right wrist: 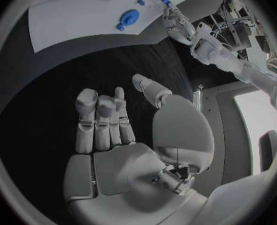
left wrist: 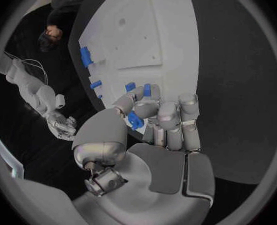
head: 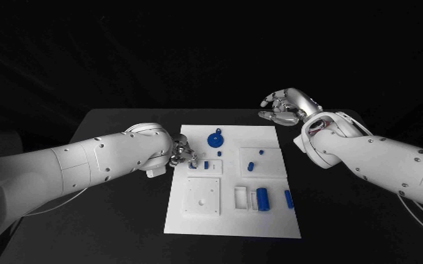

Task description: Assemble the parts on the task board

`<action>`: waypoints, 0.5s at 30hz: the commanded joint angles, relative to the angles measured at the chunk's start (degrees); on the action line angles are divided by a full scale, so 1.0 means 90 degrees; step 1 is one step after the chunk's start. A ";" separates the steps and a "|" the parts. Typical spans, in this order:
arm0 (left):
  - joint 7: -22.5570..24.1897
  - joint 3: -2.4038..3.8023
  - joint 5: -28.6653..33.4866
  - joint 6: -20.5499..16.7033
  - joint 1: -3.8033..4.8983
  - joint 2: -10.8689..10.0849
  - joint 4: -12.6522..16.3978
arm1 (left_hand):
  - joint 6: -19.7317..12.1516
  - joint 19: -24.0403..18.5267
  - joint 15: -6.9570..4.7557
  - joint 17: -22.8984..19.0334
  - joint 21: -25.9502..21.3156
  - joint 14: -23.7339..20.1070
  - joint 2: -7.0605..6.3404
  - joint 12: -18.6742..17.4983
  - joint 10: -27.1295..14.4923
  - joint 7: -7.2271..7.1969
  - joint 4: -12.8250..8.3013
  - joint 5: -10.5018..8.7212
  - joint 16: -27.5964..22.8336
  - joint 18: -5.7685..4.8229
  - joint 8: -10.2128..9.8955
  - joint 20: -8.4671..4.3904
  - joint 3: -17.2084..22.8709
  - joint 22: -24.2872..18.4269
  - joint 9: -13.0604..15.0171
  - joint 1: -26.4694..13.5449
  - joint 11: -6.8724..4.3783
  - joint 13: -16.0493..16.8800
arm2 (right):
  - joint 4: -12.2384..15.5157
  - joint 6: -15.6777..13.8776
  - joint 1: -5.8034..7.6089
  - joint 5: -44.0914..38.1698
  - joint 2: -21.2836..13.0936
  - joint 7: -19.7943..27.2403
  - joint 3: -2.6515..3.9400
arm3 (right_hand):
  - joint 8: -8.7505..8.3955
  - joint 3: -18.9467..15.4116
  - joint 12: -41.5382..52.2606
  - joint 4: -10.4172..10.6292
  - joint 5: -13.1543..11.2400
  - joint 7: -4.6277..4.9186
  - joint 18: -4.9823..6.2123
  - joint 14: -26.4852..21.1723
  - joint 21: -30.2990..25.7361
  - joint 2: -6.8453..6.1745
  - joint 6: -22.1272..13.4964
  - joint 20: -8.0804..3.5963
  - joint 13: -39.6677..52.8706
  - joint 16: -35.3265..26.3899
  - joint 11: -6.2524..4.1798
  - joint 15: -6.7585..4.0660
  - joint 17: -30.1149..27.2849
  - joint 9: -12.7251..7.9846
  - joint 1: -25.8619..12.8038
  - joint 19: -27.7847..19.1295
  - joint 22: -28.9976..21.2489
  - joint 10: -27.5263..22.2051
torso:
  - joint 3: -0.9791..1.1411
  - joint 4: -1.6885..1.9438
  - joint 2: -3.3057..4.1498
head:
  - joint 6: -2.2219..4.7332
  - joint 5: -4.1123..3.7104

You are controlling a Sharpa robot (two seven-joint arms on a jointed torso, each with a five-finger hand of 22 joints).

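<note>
you had the left hand (left wrist: 152,122) pinching a small blue part (left wrist: 134,120) at the task board (head: 231,224) edge, ready for seating it carefully, while the right hand (head: 286,107) hovered loosely curled and holding nothing beyond the board.

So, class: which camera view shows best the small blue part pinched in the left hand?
The left wrist view: the blue part sits close up between the left hand's fingers. The head view shows that hand at the task board, the part partly visible. In the right wrist view it looks tiny.

A robotics lab is showing here: a black table (head: 123,215) is sitting against black drapes, a white task board (head: 231,227) is lying on it, and metal equipment racks (right wrist: 238,30) are standing at the room's edge.
</note>
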 commanded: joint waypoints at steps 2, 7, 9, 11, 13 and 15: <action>0.0001 -0.0009 -0.0141 0.0126 -0.0021 0.0044 -0.0016 | 0.1551 0.0021 0.0018 0.0001 0.0032 0.0001 0.0059 0.0028 -0.0084 -0.0647 -0.0005 0.0035 0.0021 0.0068 0.0222 -0.0622 0.0020 0.0073 0.3192 0.0030 -0.0034 0.0001 | 0.0010 0.0063 -0.0001 -0.0006 0.0008 0.0065 0.0003 | -0.0032 -0.0039 0.0014 0.0011 0.0042 0.0074 0.0541 -0.0010 -0.0035 0.0013 -0.0022 -0.0021 -0.0009 -0.0035 -0.0001 0.0043 0.0011 -0.0006 0.0043 -0.0012 0.0105 -0.0024 | 0.0003 -0.0004 0.0000 | -0.0003 0.0001; -0.0015 -0.0009 -0.0167 0.0174 -0.0021 0.0085 -0.0049 | 0.1547 0.0021 0.0017 -0.0003 0.0033 -0.0004 0.0063 0.0031 -0.0090 -0.0644 0.0004 -0.0001 0.0018 0.0066 0.0216 -0.0620 0.0017 0.0072 0.3199 0.0020 -0.0031 -0.0004 | 0.0027 0.0071 -0.0001 -0.0006 0.0010 0.0069 0.0003 | -0.0031 -0.0039 0.0015 0.0012 0.0052 0.0073 0.0541 -0.0010 -0.0035 0.0015 -0.0018 -0.0021 -0.0009 -0.0035 -0.0001 0.0043 0.0011 -0.0006 0.0043 -0.0012 0.0105 -0.0023 | 0.0005 -0.0001 0.0001 | -0.0015 -0.0001; -0.0018 -0.0009 -0.0176 0.0170 -0.0021 0.0102 -0.0070 | 0.1546 0.0021 0.0017 -0.0004 0.0033 -0.0005 0.0068 0.0032 -0.0091 -0.0643 0.0012 -0.0015 0.0018 0.0065 0.0213 -0.0619 0.0015 0.0071 0.3201 0.0013 -0.0030 -0.0006 | 0.0031 0.0075 -0.0001 -0.0006 0.0010 0.0071 0.0003 | -0.0030 -0.0039 0.0015 0.0011 0.0058 0.0073 0.0541 -0.0010 -0.0035 0.0016 -0.0016 -0.0021 -0.0009 -0.0035 -0.0002 0.0043 0.0012 -0.0005 0.0044 -0.0012 0.0105 -0.0023 | 0.0005 -0.0001 0.0001 | -0.0014 -0.0002; -0.0024 -0.0009 -0.0181 0.0188 -0.0021 0.0125 -0.0093 | 0.1545 0.0021 0.0017 -0.0005 0.0033 -0.0005 0.0073 0.0033 -0.0093 -0.0642 0.0018 -0.0023 0.0018 0.0065 0.0212 -0.0618 0.0014 0.0071 0.3203 0.0007 -0.0030 -0.0007 | 0.0038 0.0081 -0.0001 -0.0006 0.0011 0.0074 0.0003 | -0.0029 -0.0039 0.0015 0.0010 0.0064 0.0072 0.0541 -0.0010 -0.0035 0.0016 -0.0015 -0.0021 -0.0010 -0.0035 -0.0002 0.0042 0.0012 -0.0005 0.0045 -0.0012 0.0106 -0.0023 | 0.0008 -0.0002 -0.0001 | -0.0015 -0.0001; -0.0030 -0.0009 -0.0183 0.0221 -0.0021 0.0138 -0.0102 | 0.1545 0.0021 0.0016 -0.0006 0.0033 -0.0006 0.0077 0.0034 -0.0094 -0.0642 0.0022 -0.0027 0.0017 0.0064 0.0210 -0.0618 0.0013 0.0070 0.3205 0.0004 -0.0030 -0.0009 | 0.0046 0.0085 0.0000 -0.0006 0.0013 0.0075 0.0003 | -0.0028 -0.0038 0.0016 0.0008 0.0075 0.0071 0.0541 -0.0010 -0.0035 0.0016 -0.0012 -0.0021 -0.0010 -0.0035 -0.0003 0.0042 0.0012 -0.0004 0.0048 -0.0013 0.0106 -0.0024 | 0.0008 0.0000 -0.0002 | -0.0021 -0.0005; -0.0038 -0.0009 -0.0182 0.0301 -0.0021 0.0146 -0.0096 | 0.1544 0.0021 0.0016 -0.0007 0.0033 -0.0007 0.0079 0.0034 -0.0095 -0.0641 0.0026 -0.0033 0.0017 0.0064 0.0209 -0.0617 0.0012 0.0070 0.3207 0.0000 -0.0029 -0.0010 | 0.0053 0.0094 0.0000 -0.0006 0.0012 0.0074 0.0003 | -0.0027 -0.0038 0.0016 0.0008 0.0084 0.0071 0.0541 -0.0010 -0.0035 0.0018 -0.0009 -0.0021 -0.0011 -0.0035 -0.0003 0.0041 0.0012 -0.0003 0.0049 -0.0013 0.0106 -0.0024 | 0.0010 -0.0004 0.0000 | -0.0024 -0.0009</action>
